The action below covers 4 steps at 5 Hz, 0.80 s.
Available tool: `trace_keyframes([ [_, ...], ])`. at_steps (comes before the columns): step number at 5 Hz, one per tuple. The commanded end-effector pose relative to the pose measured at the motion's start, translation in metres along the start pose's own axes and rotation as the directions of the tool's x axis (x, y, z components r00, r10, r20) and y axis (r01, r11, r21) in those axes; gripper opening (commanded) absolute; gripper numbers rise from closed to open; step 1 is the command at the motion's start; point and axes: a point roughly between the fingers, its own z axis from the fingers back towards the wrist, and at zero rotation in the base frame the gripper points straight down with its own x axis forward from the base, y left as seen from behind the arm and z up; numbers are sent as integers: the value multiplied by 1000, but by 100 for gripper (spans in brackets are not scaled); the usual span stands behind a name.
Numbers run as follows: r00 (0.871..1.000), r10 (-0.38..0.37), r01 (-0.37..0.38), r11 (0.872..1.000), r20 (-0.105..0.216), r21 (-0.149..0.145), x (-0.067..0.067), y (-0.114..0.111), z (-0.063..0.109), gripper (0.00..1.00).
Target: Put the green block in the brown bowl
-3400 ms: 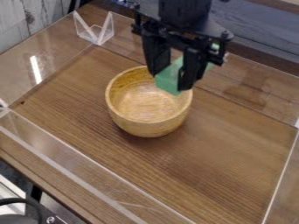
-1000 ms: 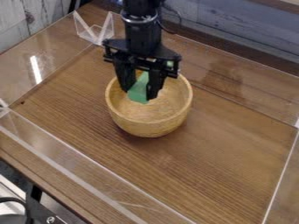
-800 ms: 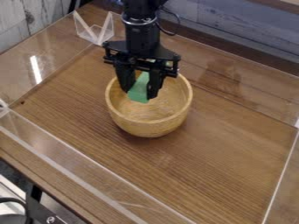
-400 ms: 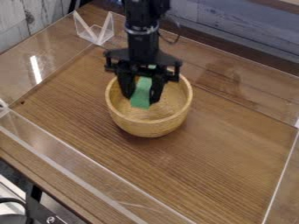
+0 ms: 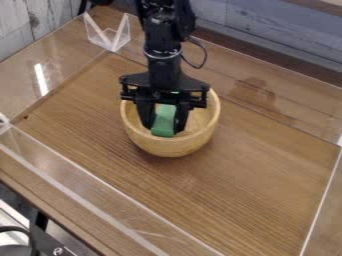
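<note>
One flat green block [image 5: 167, 121] inside round, smooth wooden bowl [image 5: 201, 135].

So the black arm [image 5: 163, 38] is covering the far rim of the brown bowl [image 5: 201, 128], and the fingers are hiding part of the green block [image 5: 164, 122]. The tabletop [image 5: 254, 190] is running off the bottom edge.

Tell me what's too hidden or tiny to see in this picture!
- Ends of the green block, camera view: the black tool covers parts of it.
- Bottom of the brown bowl, camera view: the block and tool hide much of it.
- Whether the block touches the bowl's inside: too small to tell.
- The rest of the black cable: cut off by the left edge.
</note>
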Motion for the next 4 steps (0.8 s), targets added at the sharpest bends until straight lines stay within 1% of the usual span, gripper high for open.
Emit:
trace_keyframes([
  [1,998,-28,29,999,54,-22,21,-7,0,0],
  [2,998,0,2,1000,62,-30,37,-4,9,0],
  [3,997,29,-27,999,66,-28,55,0,11,0],
  [4,996,63,-62,998,63,-22,67,5,12,0],
])
